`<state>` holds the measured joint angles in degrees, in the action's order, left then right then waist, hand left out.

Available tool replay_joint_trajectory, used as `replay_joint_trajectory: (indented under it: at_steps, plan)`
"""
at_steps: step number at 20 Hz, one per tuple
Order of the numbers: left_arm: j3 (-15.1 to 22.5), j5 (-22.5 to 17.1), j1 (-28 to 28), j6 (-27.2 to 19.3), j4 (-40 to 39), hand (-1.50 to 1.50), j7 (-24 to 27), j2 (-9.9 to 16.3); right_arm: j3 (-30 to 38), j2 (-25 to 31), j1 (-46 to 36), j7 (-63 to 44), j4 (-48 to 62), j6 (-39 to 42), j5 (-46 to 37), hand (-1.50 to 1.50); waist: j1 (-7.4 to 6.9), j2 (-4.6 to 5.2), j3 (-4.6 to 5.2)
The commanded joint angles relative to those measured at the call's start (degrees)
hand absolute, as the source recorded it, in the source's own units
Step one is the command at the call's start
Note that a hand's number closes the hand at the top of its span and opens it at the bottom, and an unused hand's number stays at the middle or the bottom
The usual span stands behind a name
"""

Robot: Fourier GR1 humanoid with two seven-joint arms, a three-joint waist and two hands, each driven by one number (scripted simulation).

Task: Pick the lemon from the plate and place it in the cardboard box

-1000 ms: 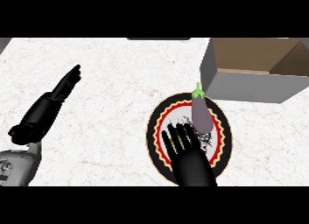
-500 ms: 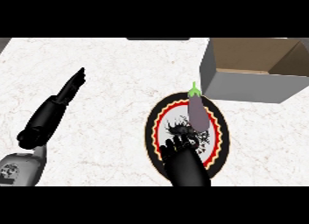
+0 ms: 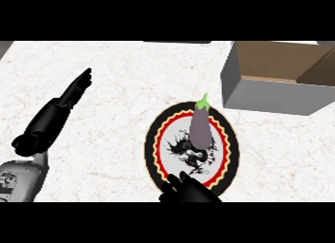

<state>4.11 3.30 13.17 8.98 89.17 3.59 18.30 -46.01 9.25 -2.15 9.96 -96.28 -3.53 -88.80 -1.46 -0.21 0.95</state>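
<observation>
No lemon shows anywhere. A purple eggplant (image 3: 200, 128) with a green stem lies lengthwise on the upper half of a round plate (image 3: 152, 142), which has a black and red rim and a black pattern on white. My right hand (image 3: 190, 192) comes in at the lower edge, over the plate's near rim, a good way short of the eggplant and holding nothing. An open cardboard box (image 3: 275, 97) with grey outer walls stands at the upper right, just beyond the plate. My left hand (image 3: 71, 95) rests open at the left, fingers straight and pointing away.
The counter (image 3: 128, 66) is white marble. Its left edge shows only in the upper left corner. A dark object (image 3: 177, 42) shows at the far edge, cut off by the view.
My right hand has drawn back from over the plate's middle toward the lower edge. The eggplant and the plate have slid a little to the left. The left hand has hardly shifted.
</observation>
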Motion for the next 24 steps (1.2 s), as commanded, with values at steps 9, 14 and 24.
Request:
replay_joint_trajectory:
  at_steps: [9, 14, 24]
  plan:
    - [-4.2, -1.9, -1.5, 1.8, -0.5, 0.0, 1.2, 2.1, 16.4, 11.5, -1.9, 16.5, -31.9, 26.0, 32.7, 1.5, 1.88, 0.11, -0.89]
    - [-3.2, -0.9, 0.9, 0.4, 0.8, 0.0, -2.8, 0.6, 29.9, 2.6, -2.9, 4.4, -31.5, 30.0, 42.7, 1.5, 1.98, 0.2, -0.92]
    - [-1.2, 0.9, 1.2, 0.2, -0.6, 0.0, -1.5, -1.9, 55.1, 1.7, -31.4, -10.1, -10.4, 35.5, 54.3, 1.5, 0.6, 0.43, -0.91]
